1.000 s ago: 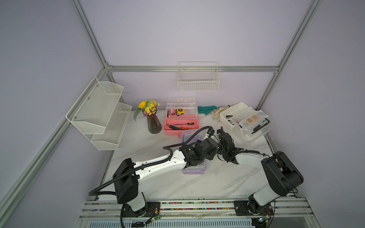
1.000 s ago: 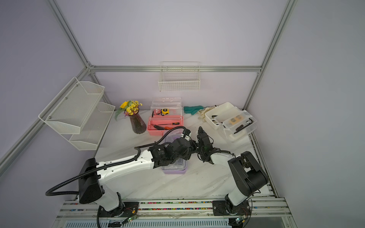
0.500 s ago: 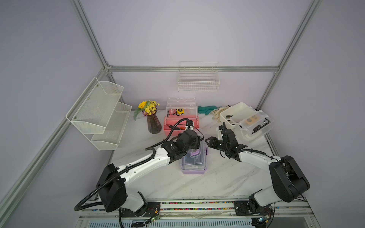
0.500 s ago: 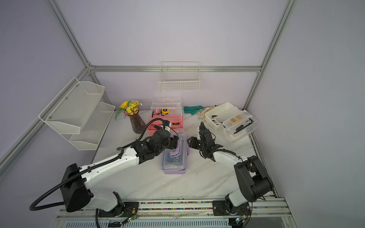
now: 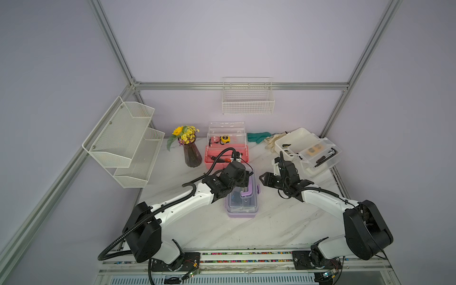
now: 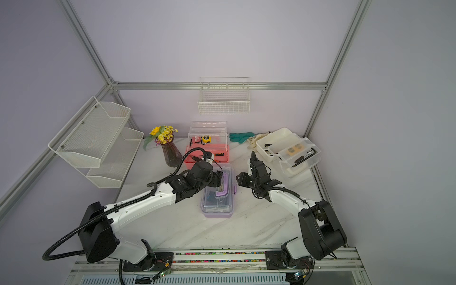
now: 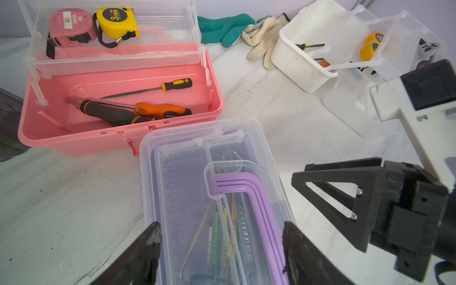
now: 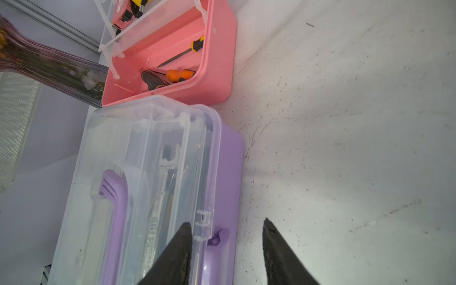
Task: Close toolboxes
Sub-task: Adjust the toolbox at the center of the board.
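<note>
The purple box (image 5: 241, 201) lies nearest on the counter (image 5: 283, 222), between the two arms, with its long side running away from the robot. Its clear lid is down, and its handle (image 7: 229, 185) lies flat in the lid's recess. Tools show through the plastic.

The left claw (image 7: 220, 232) hangs over the far half of that lid. It is spread wide, with one finger near each long edge, and it grips nothing. The tips do not touch the plastic.

The right claw (image 8: 225, 222) sits just beside the box's right long side, level with the latch (image 8: 217, 238). It is about half open and empty. One finger is over the lid's edge and the other is over bare counter, so the latch falls between them. In both top views the two claws point toward each other across the box, left (image 5: 244, 181) and right (image 5: 263, 177).

Just behind the purple box stands the pink box (image 5: 225, 159). The gap is so small that contact between the two cannot be judged. The pink box is open: its lid stands upright at the back, the raised tray holds two tape measures (image 7: 116, 22), and screwdrivers (image 7: 160, 111) lie in the base. A vase (image 5: 192, 155) of yellow flowers stands left of it.

The white box (image 5: 296, 138) sits in the far right corner, well apart from both claws. It is also open, with its clear trays swung out toward the near side. Gloves (image 5: 257, 137) lie between the pink and white boxes, against the back wall.

A mesh shelf (image 5: 123, 133) hangs on the left wall, and a wire basket (image 5: 248, 103) hangs on the back wall.
</note>
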{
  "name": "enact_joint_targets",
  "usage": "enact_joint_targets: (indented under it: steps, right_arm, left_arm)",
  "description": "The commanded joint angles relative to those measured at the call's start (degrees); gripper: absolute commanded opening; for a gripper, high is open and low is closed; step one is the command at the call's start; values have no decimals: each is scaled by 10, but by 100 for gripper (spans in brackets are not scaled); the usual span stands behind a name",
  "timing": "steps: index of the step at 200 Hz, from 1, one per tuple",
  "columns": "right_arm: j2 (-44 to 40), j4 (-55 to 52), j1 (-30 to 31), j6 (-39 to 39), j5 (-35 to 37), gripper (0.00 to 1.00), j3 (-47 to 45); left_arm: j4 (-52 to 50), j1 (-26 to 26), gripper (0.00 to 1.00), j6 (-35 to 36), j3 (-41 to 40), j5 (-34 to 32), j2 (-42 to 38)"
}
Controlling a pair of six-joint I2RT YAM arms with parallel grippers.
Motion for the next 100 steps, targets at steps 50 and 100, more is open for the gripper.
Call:
enact_joint_targets:
  steps: [50,100]
  right_arm:
    - [10,10,-3,-2,3,44,-38]
    - [17,35,-3,10,-35,42,-57]
  left_arm:
    - [85,81,95,-87,-84,111,-39]
    - [89,83,93,-87,-85,135,-20]
